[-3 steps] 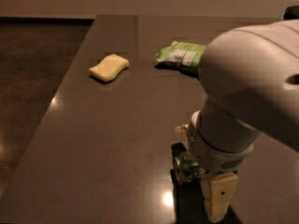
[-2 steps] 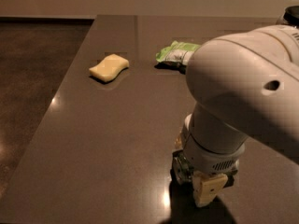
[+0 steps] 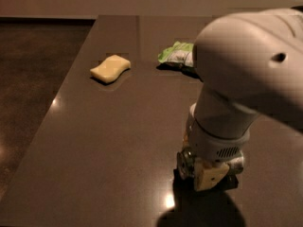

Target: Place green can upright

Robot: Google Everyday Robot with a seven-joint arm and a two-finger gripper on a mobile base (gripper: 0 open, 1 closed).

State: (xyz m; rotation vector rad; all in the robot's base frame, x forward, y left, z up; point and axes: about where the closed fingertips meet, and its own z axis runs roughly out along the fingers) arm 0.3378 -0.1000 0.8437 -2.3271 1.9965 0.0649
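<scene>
The gripper (image 3: 208,171) is low over the near part of the dark table (image 3: 118,141), hanging from the thick white arm (image 3: 251,74) that fills the right side of the view. One cream-coloured finger (image 3: 208,176) faces the camera; the other is hidden behind it. The green can (image 3: 184,164) lies on its side between the fingers. A round silvery end pokes out to the left of the near finger and another metallic bit shows to its right. Its green side is mostly covered by the finger and the wrist above. As far as can be seen, the fingers are closing around the can, but not yet clamped on it. The can is low at the table top; whether it touches the surface I cannot tell. A dark shadow (image 3: 203,212) spreads on the table just in front of the fingers, with a small bright reflection at its left edge.

Far beyond the fingers and well to their left, a pale yellow sponge (image 3: 110,68) lies flat on the table. Also far beyond the fingers, slightly to their left, a light-green snack bag (image 3: 176,56) lies flat, its right end hidden behind the arm. Sponge and bag are well apart from each other and from the can. A dark floor (image 3: 33,79) runs along the table's left side
</scene>
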